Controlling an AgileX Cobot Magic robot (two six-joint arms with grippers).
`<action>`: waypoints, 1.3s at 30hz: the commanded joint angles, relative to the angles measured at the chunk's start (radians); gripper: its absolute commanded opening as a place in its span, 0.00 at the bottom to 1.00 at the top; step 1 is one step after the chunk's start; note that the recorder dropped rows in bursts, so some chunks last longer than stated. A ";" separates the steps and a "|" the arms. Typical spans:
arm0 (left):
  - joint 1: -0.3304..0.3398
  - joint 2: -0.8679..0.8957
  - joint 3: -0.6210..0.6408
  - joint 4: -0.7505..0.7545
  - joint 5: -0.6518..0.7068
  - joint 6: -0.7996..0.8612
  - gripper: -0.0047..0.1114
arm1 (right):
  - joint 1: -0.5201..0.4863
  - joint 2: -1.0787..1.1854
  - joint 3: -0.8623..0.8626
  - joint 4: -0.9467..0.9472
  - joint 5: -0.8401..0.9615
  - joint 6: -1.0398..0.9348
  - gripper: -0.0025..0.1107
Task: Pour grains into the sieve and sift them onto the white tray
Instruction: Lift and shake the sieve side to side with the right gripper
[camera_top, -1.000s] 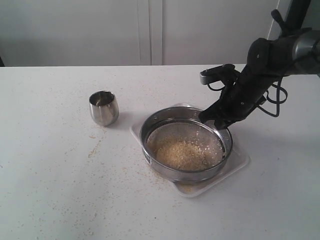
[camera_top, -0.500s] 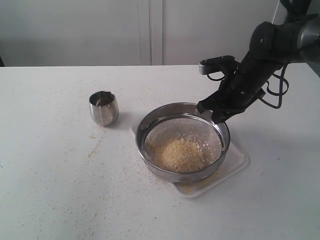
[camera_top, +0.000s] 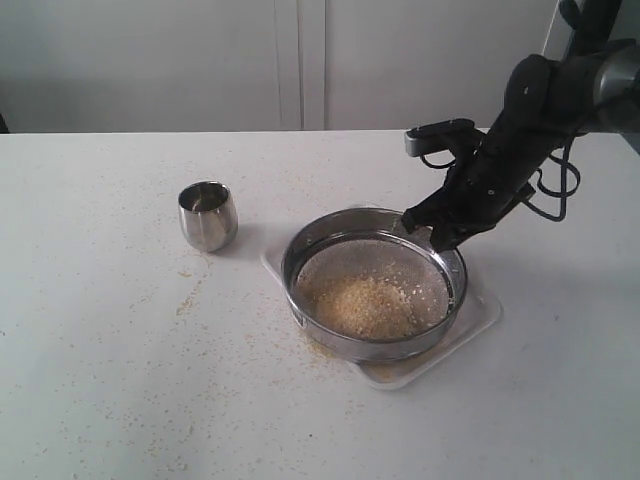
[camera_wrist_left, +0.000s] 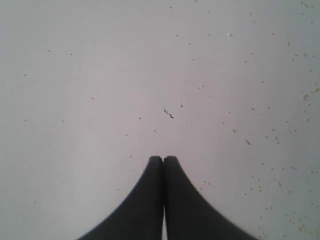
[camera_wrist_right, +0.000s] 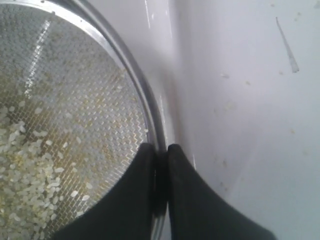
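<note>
Steel sieve (camera_top: 370, 347) rim pinched between right jaws over white tray (camera_top: 482, 314), left jaws together

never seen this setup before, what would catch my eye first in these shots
The wide sieve in the middle of the exterior view, a heap of grains on its mesh, is over the white tray. The right gripper pinches its far right rim. A small steel cup stands apart to the left on the table, which is speckled with spilled grain.
</note>
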 joint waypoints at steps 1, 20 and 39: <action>0.004 -0.008 0.003 -0.002 0.013 -0.009 0.04 | -0.005 -0.003 -0.009 -0.007 -0.067 -0.010 0.02; 0.004 -0.008 0.003 -0.002 0.013 -0.009 0.04 | 0.044 0.037 -0.009 -0.035 -0.108 -0.061 0.29; 0.004 -0.008 0.003 -0.002 0.013 -0.009 0.04 | 0.051 0.031 -0.009 -0.075 -0.093 0.010 0.02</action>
